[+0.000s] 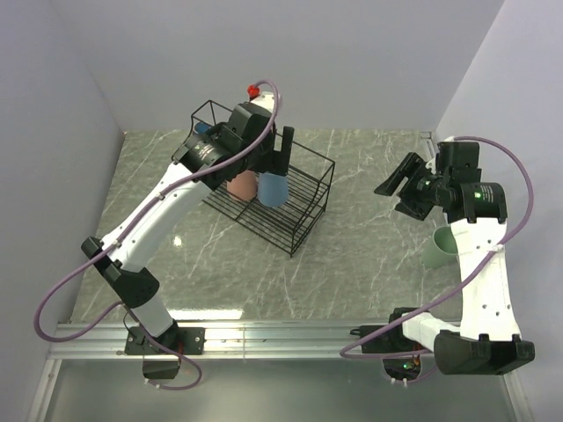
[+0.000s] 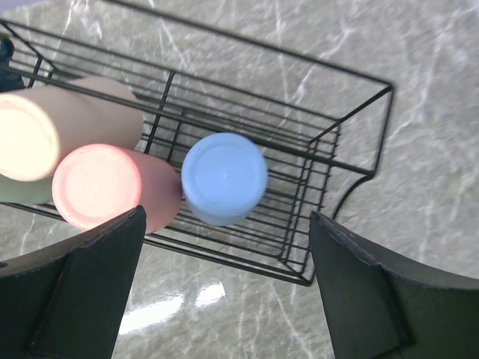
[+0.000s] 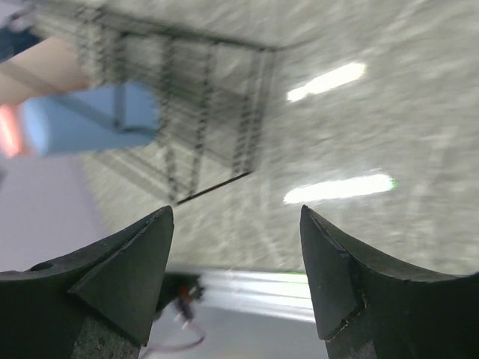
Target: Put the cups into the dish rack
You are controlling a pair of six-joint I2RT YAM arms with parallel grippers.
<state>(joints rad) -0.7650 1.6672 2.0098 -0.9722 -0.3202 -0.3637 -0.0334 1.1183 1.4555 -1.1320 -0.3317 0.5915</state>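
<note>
Inside the rack (image 2: 352,168), blue cup (image 2: 224,178), pink cup (image 2: 105,187) and beige cup (image 2: 45,134) are stowed (bases up); a green cup (image 1: 437,249) is left out near the table's (image 1: 369,264) right edge. Left gripper (image 2: 226,224) and right gripper (image 3: 236,213) are spread, empty.

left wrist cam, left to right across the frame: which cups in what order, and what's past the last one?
beige cup → pink cup → blue cup → end wall of the dish rack

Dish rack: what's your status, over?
Left gripper open above dish rack; right gripper open, empty. Blue cup, pink cup, beige cup racked. Pale-green cup waiting on table. No obstruction seen.
</note>
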